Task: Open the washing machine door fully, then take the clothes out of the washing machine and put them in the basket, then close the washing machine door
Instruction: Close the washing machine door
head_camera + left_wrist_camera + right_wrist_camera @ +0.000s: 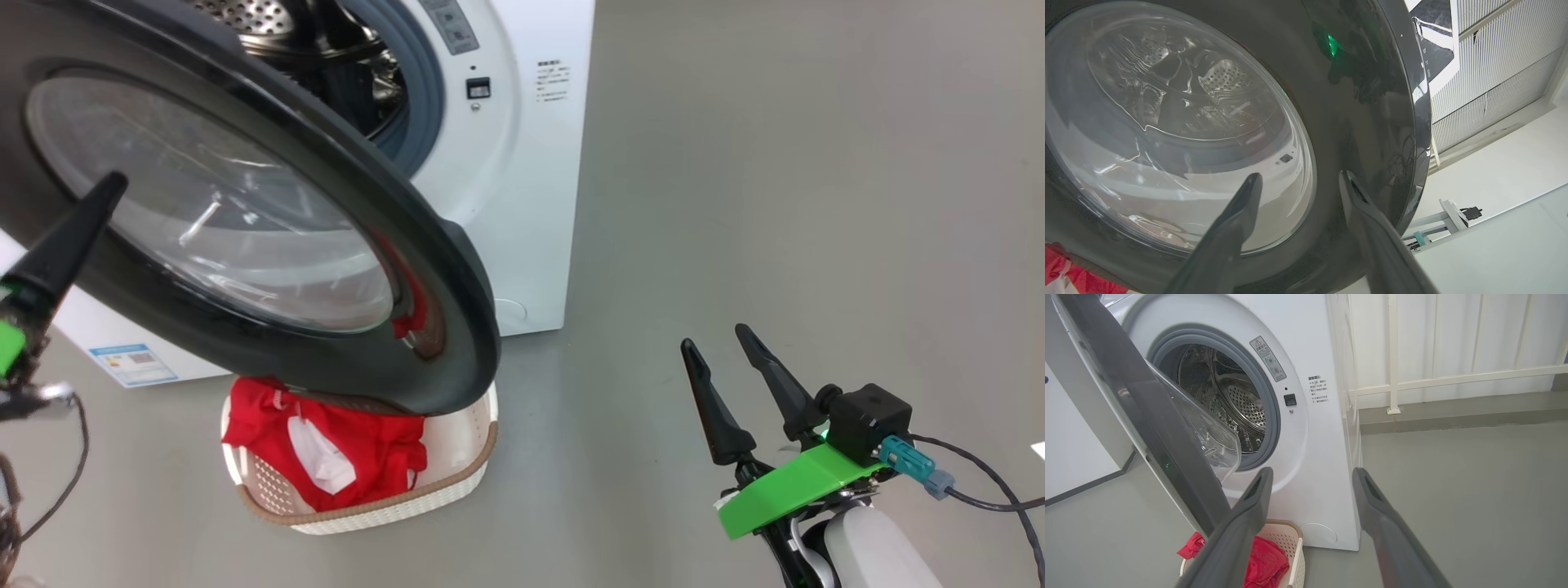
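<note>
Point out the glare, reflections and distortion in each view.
Head view: white glare streaks across the washing machine door glass, with the red clothes mirrored in its glossy rim. Left wrist view: the drum looks warped through the bulging glass, and a green light reflects on the black rim. Right wrist view: the right gripper looks soft up close.

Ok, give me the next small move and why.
Probably push the glossy black round door toward the white front-loading washer with the left fingers: the red fabric clothes lie in the cream perforated basket, the steel drum shows no red, and the door stands ajar.
</note>
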Tool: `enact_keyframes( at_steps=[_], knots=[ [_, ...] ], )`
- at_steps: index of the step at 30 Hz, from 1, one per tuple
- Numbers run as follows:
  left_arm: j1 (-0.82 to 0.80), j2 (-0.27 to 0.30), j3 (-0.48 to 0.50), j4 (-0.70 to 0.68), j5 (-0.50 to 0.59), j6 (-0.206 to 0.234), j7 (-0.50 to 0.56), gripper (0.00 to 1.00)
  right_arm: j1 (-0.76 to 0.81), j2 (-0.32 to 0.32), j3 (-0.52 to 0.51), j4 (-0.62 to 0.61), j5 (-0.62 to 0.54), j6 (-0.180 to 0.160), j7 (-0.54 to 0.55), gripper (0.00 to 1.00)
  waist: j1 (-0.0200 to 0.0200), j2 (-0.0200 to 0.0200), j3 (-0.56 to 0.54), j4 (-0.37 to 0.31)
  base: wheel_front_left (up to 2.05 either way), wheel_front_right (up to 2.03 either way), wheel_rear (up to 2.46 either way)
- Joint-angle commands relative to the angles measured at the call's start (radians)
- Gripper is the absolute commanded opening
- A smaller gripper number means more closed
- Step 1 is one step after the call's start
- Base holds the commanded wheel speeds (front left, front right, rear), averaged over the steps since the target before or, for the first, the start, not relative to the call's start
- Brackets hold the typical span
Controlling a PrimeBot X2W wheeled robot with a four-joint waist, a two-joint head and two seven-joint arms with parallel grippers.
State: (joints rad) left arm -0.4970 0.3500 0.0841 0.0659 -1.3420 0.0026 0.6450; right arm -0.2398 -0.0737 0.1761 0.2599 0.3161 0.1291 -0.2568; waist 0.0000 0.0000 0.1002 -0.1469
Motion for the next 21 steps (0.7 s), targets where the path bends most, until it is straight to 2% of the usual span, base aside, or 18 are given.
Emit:
enact_keyframes(
  at_steps=[1,9,15,21],
  knots=[
    [-0.003,0.055,0.045,-0.033,0.014,-0.015,-0.01,1.0,0.003,-0.001,0.017,-0.022,0.003,0.002,-0.005,1.0,0.0,0.0,-0.005,0.011,0.0,0.0,0.0],
    [0.139,0.095,0.054,-0.079,0.174,-0.096,-0.15,1.0,0.011,-0.008,0.01,-0.022,0.007,0.002,-0.005,1.0,0.0,0.0,-0.019,0.04,0.0,0.0,0.0],
    [0.26,0.084,0.046,-0.112,0.294,-0.123,-0.312,1.0,0.013,-0.015,0.012,-0.02,0.012,0.002,-0.005,1.0,0.0,0.0,-0.026,0.054,0.0,0.0,0.0],
    [0.373,0.073,-0.008,-0.123,0.43,-0.132,-0.51,1.0,0.015,-0.023,0.013,-0.022,0.015,0.002,-0.005,1.0,0.0,0.0,-0.027,0.063,0.0,0.0,0.0]
  ],
)
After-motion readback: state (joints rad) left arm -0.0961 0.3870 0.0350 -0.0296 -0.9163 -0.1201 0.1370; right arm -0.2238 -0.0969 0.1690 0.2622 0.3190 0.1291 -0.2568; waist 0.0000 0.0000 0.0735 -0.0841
